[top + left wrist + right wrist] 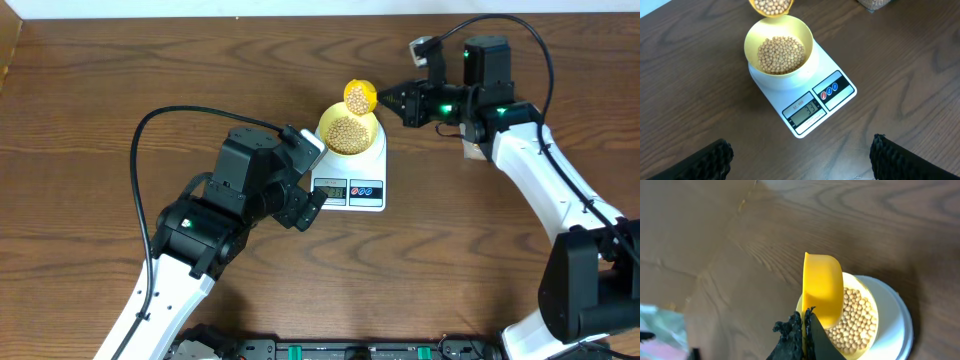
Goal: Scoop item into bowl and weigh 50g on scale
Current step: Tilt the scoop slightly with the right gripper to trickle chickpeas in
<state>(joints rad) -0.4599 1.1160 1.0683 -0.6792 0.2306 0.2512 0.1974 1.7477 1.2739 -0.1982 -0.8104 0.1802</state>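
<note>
A pale-yellow bowl (349,130) holding many tan beans (781,54) stands on the white scale (360,185). The scale's display (805,110) reads about 33. My right gripper (385,99) is shut on the handle of a yellow scoop (360,96), which holds beans and hovers over the bowl's far rim. In the right wrist view the scoop (823,289) is tilted over the bowl (866,332). My left gripper (800,157) is open and empty, hovering above the table near the scale's front.
A clear tub edge (875,4) shows at the top of the left wrist view. A small white thing (470,152) lies on the table under the right arm. Brown wood tabletop (120,70) all around.
</note>
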